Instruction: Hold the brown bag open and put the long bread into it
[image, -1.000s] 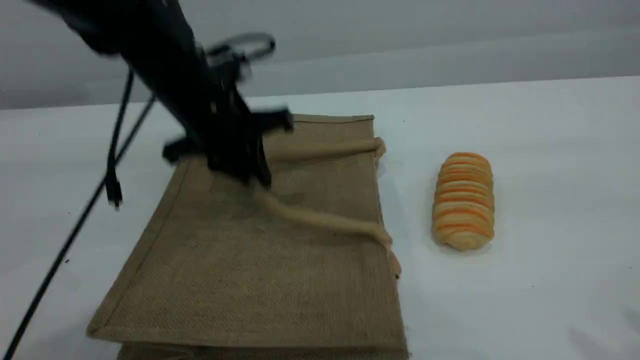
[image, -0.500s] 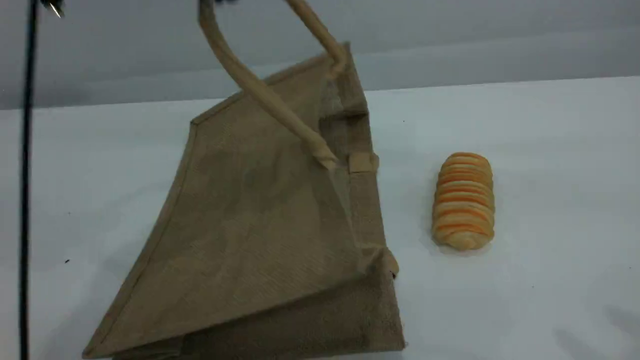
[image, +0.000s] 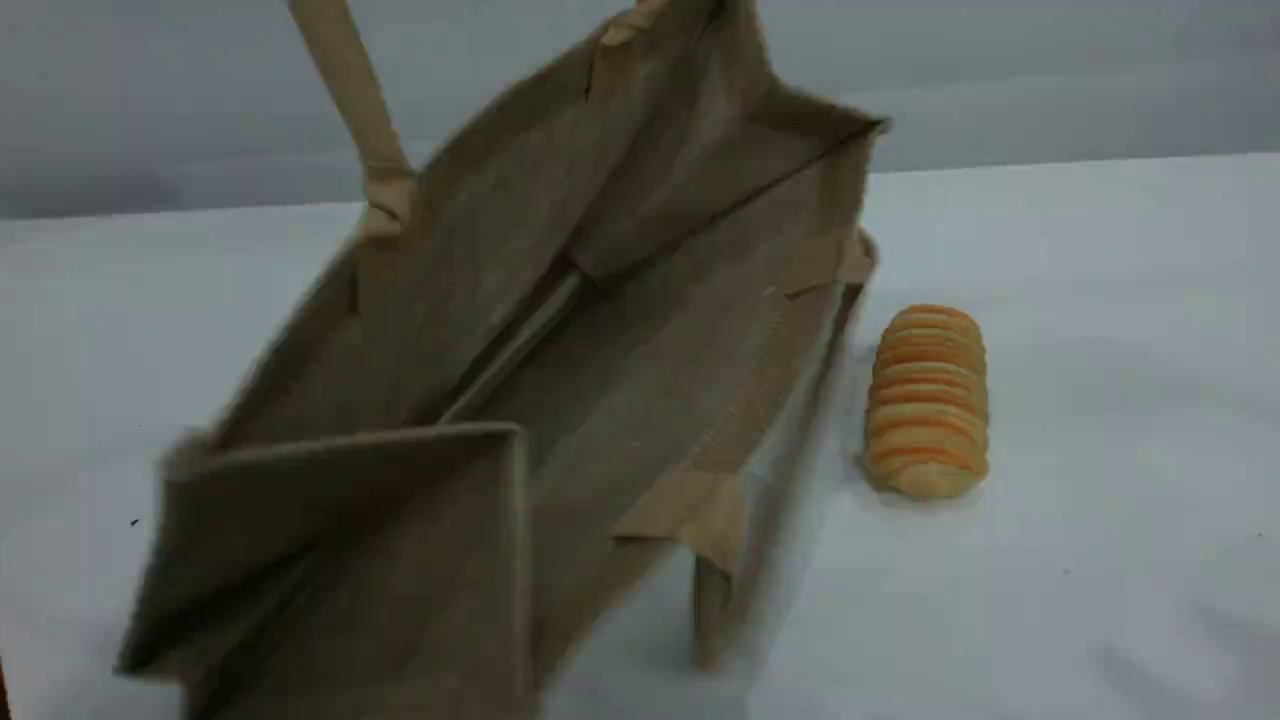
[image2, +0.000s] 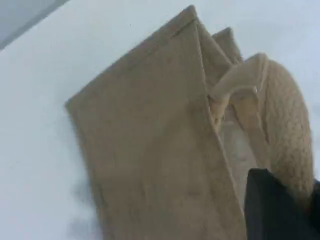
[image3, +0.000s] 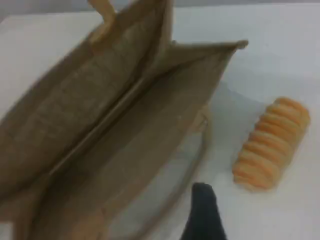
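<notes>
Overhead, the white bench (image: 1100, 300) carries the brown bag (image: 480, 400), lifted with its mouth gaping, one tan handle (image2: 285, 130) clamped in the left end effector (image2: 280, 210). Just right lies the long bread (image: 928, 402), untouched. Near it, the right end effector (image3: 202, 215) stands wide, empty.

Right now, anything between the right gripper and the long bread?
Nothing visible. In the right wrist view the right gripper hangs open over bare table, the long bread just ahead; the brown bag sits off to the side.
</notes>
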